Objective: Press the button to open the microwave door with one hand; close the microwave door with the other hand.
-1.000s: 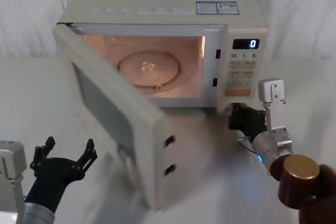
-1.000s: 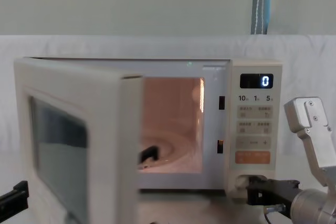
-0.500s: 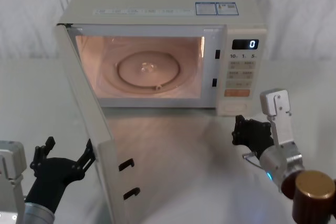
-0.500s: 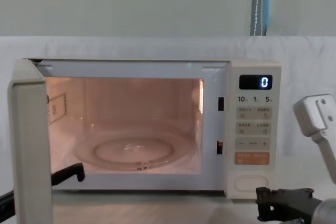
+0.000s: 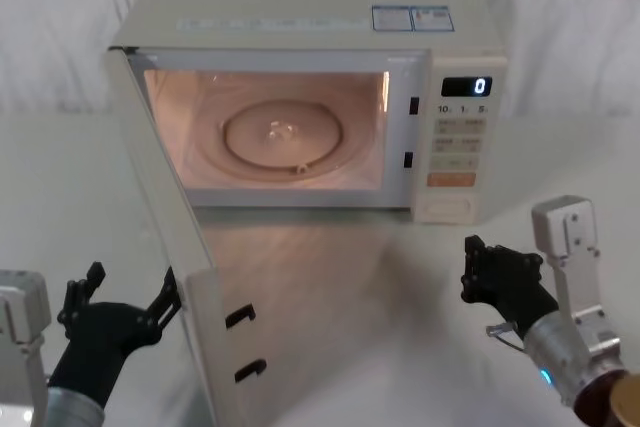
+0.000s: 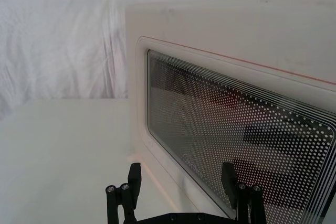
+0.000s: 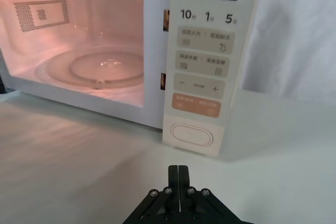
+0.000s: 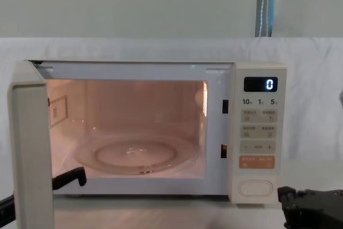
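The cream microwave [image 5: 300,2] stands at the back of the table, lit inside, its display reading 0. The microwave door [image 5: 170,217] is swung wide open toward me on the left, its window [image 6: 236,140] close in the left wrist view and its edge [image 8: 29,148] facing the chest view. The oval button [image 5: 447,208] [image 7: 192,134] [image 8: 253,187] sits at the bottom of the control panel. My right gripper [image 5: 468,269] [image 7: 178,174] is shut and empty, a short way in front of the button. Open, my left gripper [image 5: 130,287] [image 6: 181,174] hangs just outside the door's outer face.
The microwave rests on a white table [image 5: 400,277] with a white cloth backdrop [image 6: 58,40] behind it. A glass turntable [image 5: 283,134] lies in the cavity. Two black latch hooks [image 5: 240,317] stick out of the door's inner edge. An orange key [image 7: 198,105] sits above the button.
The door has swung from half open to wide open. My right gripper has drawn back from the button toward me. The left gripper has stayed put.
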